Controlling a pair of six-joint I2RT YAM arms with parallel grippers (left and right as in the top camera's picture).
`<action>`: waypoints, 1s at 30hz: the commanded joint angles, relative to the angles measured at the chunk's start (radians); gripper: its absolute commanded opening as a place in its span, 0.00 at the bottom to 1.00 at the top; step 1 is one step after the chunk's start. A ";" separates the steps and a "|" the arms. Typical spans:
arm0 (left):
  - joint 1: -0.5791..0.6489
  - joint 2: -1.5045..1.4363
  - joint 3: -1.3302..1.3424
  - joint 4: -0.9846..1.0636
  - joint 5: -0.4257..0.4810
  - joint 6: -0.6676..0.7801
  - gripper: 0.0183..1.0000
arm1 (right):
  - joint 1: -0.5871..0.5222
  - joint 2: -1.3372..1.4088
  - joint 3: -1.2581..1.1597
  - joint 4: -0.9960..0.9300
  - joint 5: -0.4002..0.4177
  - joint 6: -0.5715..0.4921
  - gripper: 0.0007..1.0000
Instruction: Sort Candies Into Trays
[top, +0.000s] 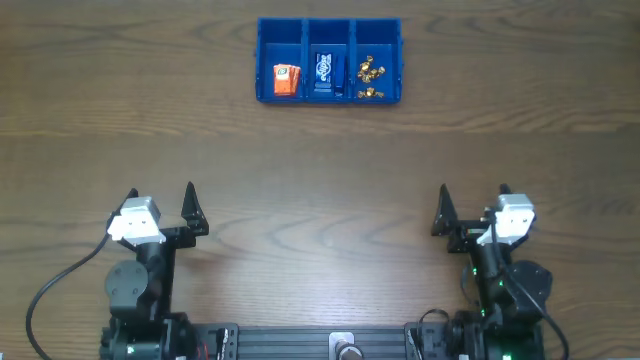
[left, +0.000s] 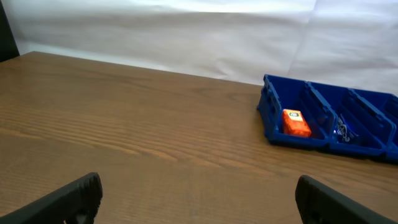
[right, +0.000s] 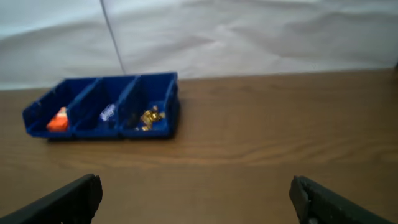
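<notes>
Item 1: blue tray (top: 330, 99), three compartments, at the far middle of the table (top: 320, 190), well apart from both my arms.
- Left compartment: orange candy (top: 286, 80).
- Middle compartment: blue-wrapped candy (top: 322, 68).
- Right compartment: gold candies (top: 369, 78), several in a loose cluster.

Item 2: loose candies on the wood: I see none.

Item 3: my left gripper (top: 162, 192), near its base, fingers spread wide, holding nothing.

Item 4: my right gripper (top: 474, 190), near its base, likewise spread wide and holding nothing.

Status, as I judge it: each kind sits in its own compartment and nothing waits outside the tray, so the sorting looks complete.
</notes>
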 joint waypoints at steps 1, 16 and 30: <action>0.002 -0.005 -0.033 -0.016 0.001 0.010 1.00 | -0.005 -0.031 -0.098 0.159 -0.032 -0.006 1.00; 0.002 -0.005 -0.033 -0.016 0.001 0.010 1.00 | -0.005 -0.031 -0.166 0.214 -0.027 -0.006 1.00; 0.002 -0.005 -0.033 -0.016 0.001 0.010 1.00 | -0.005 -0.031 -0.166 0.214 -0.027 -0.006 1.00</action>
